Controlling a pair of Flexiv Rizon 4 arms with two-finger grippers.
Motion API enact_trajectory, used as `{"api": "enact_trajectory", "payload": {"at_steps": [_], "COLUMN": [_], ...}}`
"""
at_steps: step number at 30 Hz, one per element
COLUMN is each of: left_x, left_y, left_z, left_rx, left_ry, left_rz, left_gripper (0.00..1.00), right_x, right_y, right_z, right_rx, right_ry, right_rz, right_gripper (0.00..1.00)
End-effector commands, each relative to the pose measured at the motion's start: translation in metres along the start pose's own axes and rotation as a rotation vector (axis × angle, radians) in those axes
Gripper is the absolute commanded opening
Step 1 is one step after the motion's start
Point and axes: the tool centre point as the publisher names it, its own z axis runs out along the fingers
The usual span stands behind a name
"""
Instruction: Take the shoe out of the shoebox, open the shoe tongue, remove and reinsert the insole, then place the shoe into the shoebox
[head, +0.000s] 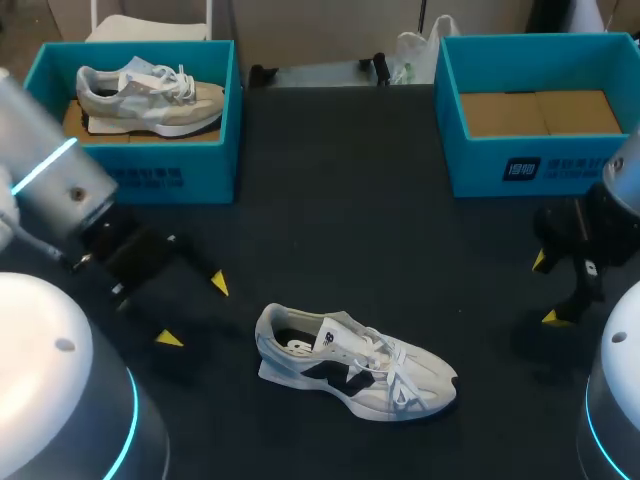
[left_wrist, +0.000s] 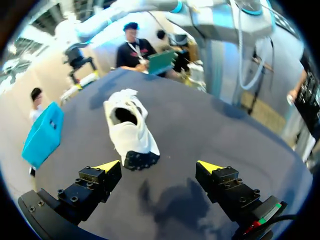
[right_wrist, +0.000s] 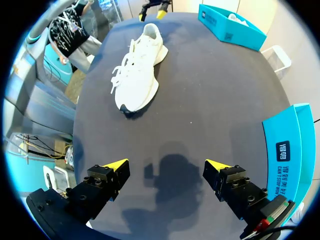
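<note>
Shoe (head: 355, 365), white with dark patches, stands on its sole on the dark worktop (head: 340, 220) near the front edge in the head view, heel toward the left arm and toe toward the right arm, laces loose over the tongue; the left shoebox (head: 140, 160) at the far left corner holds a second shoe (head: 150, 95), and the right shoebox (head: 540, 150) at the far right corner shows its brown cardboard floor; the left end effector (head: 192, 312) hangs just beside the heel with its fingers spread and nothing between them, and the right end effector (head: 546, 289) sits well apart from the toe, fingers likewise spread on nothing; in the left wrist view the shoe (left_wrist: 131, 127) lies ahead of the wide-open left end effector (left_wrist: 159, 167), heel end nearest; in the right wrist view the shoe (right_wrist: 137, 75) lies well ahead of the gaping right end effector (right_wrist: 167, 165), toe end nearest, with the right shoebox (right_wrist: 287, 155) just beside one finger and the left shoebox (right_wrist: 230, 27) far across the worktop
</note>
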Motion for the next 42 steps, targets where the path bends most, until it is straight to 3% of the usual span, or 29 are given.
{"api": "enact_trajectory", "payload": {"at_steps": [1, 2, 6, 9, 12, 13, 15, 24, 30, 42], "left_x": [0.004, 0.005, 0.018, 0.028, 0.037, 0.040, 0.046, 0.046, 0.035, 0.022], "left_y": [0.005, 0.012, 0.028, 0.039, 0.053, 0.058, 0.068, 0.068, 0.066, 0.057], "left_z": [0.002, 0.005, 0.011, 0.014, 0.012, 0.013, 0.016, 0.016, 0.021, 0.021], "left_rx": [0.197, 0.181, 0.309, 0.333, 0.439, 0.513, 0.588, 0.588, 0.591, 0.527], "left_ry": [-0.251, -0.298, -0.307, -0.341, -0.439, -0.476, -0.492, -0.492, -0.508, -0.462], "left_rz": [-0.242, -0.260, -0.317, -0.336, -0.387, -0.433, -0.475, -0.475, -0.483, -0.460], "left_gripper": [1.00, 1.00, 1.00, 1.00, 1.00, 1.00, 1.00, 1.00, 1.00, 1.00], "right_x": [0.001, 0.001, 0.001, 0.001, 0.001, 0.001, 0.001, 0.001, 0.001, 0.001], "right_y": [0.000, 0.000, 0.000, 0.000, 0.000, 0.000, 0.000, 0.000, 0.000, 0.000], "right_z": [0.001, 0.001, 0.001, 0.001, 0.001, 0.001, 0.001, 0.001, 0.001, 0.001], "right_rx": [0.004, 0.004, 0.004, 0.004, 0.004, 0.004, 0.004, 0.004, 0.004, 0.004], "right_ry": [-0.003, -0.003, -0.003, -0.003, -0.003, -0.003, -0.003, -0.003, -0.003, -0.003], "right_rz": [0.001, 0.001, 0.001, 0.001, 0.001, 0.001, 0.001, 0.001, 0.001, 0.001], "right_gripper": [1.00, 1.00, 1.00, 1.00, 1.00, 1.00, 1.00, 1.00, 1.00, 1.00]}}
